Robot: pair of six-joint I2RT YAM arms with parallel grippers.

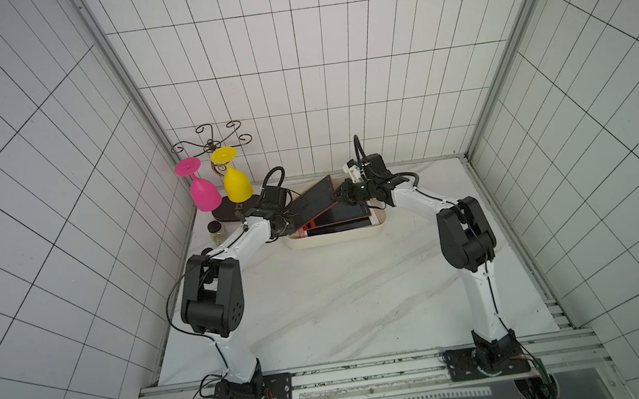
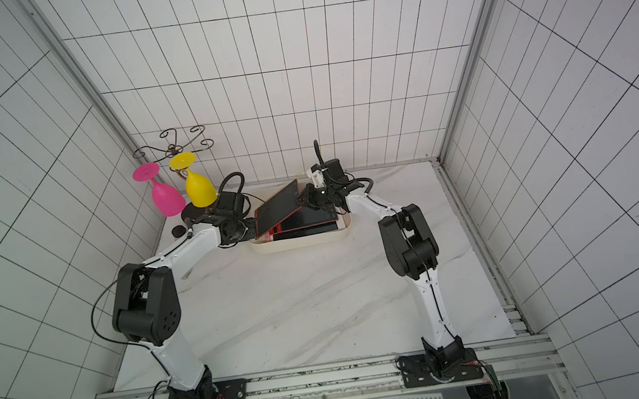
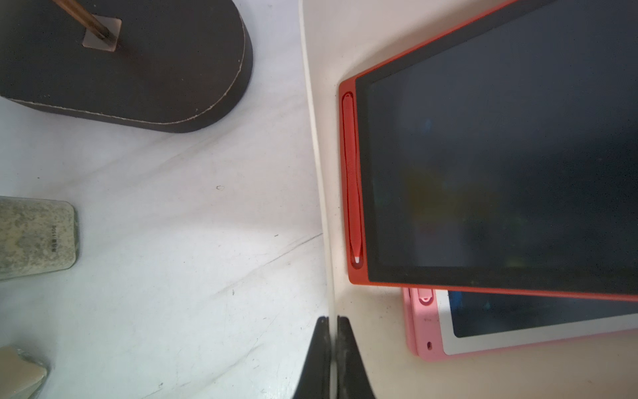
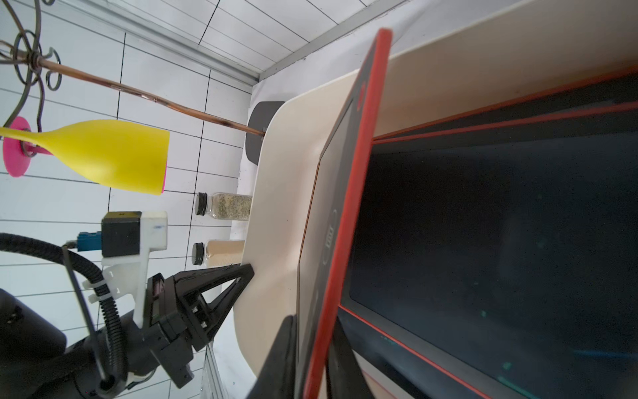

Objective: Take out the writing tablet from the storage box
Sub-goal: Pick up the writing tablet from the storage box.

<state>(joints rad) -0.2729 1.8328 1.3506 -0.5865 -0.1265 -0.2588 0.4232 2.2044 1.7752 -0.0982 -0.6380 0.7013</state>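
The cream storage box [image 1: 336,240] [image 2: 302,243] stands at the back of the table and holds several stacked writing tablets. The top one, a red-framed writing tablet [image 1: 312,201] [image 2: 278,210] with a dark screen, is tilted up, its right edge raised above the others. My right gripper [image 1: 340,196] [image 4: 312,324] is shut on that raised edge. My left gripper [image 1: 290,228] [image 3: 331,321] is shut on the box's left rim [image 3: 312,138], which runs between its fingers. A pink tablet [image 3: 428,328] lies under the red one [image 3: 483,155].
A wire stand on a dark oval base [image 1: 233,212] sits left of the box, with a pink goblet [image 1: 203,192] and a yellow goblet [image 1: 236,184] hanging upside down. A spice jar [image 1: 216,233] and a small dark lid [image 1: 205,251] stand beside my left arm.
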